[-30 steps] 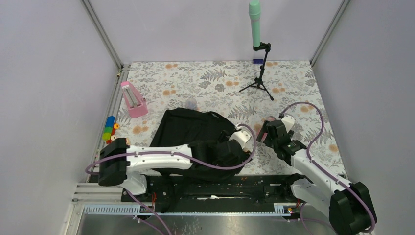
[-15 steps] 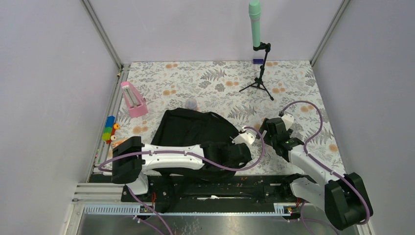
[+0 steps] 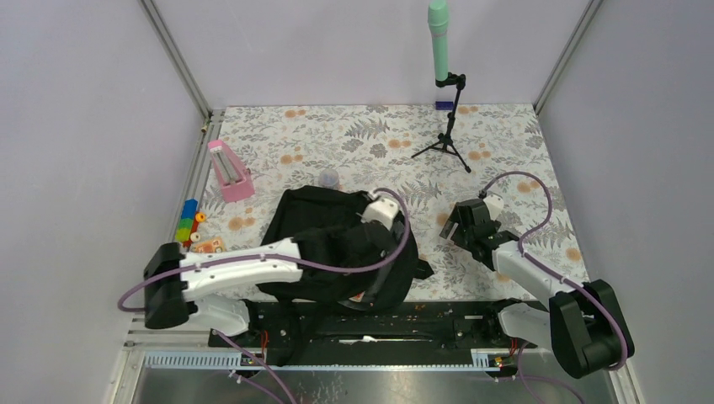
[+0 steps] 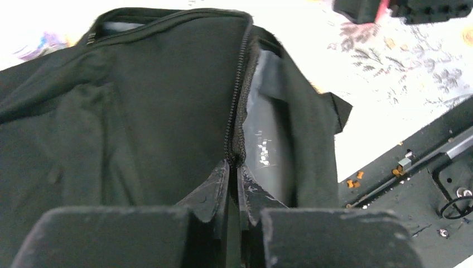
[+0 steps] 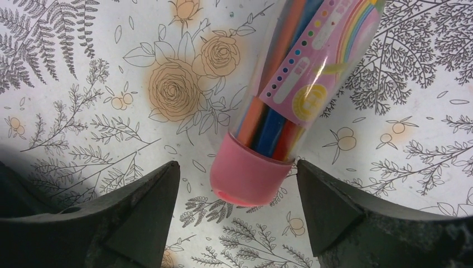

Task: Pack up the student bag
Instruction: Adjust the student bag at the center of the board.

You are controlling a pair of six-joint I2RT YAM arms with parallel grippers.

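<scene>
The student bag (image 3: 316, 240) is a black fabric backpack lying in the middle of the floral table. In the left wrist view its zip (image 4: 237, 84) runs up the middle, and a grey lining (image 4: 268, 139) shows in the gap beside it. My left gripper (image 3: 375, 244) (image 4: 234, 167) is shut on the zip edge of the bag. A clear tube of coloured pens (image 5: 295, 78) with a pink cap (image 5: 251, 176) lies on the table to the right of the bag. My right gripper (image 3: 461, 223) (image 5: 237, 170) is open, its fingertips either side of the pink cap and not touching it.
A pink stand (image 3: 229, 171) and coloured blocks (image 3: 187, 223) sit at the left edge. A small orange card (image 3: 206, 245) lies near them. A tripod (image 3: 446, 139) holding a green cylinder (image 3: 438, 38) stands at the back. The black base rail (image 3: 379, 316) runs along the near edge.
My left gripper has shut on the bag's zip edge and moved back and to the left with it. The right gripper has shifted slightly left over the tube.
</scene>
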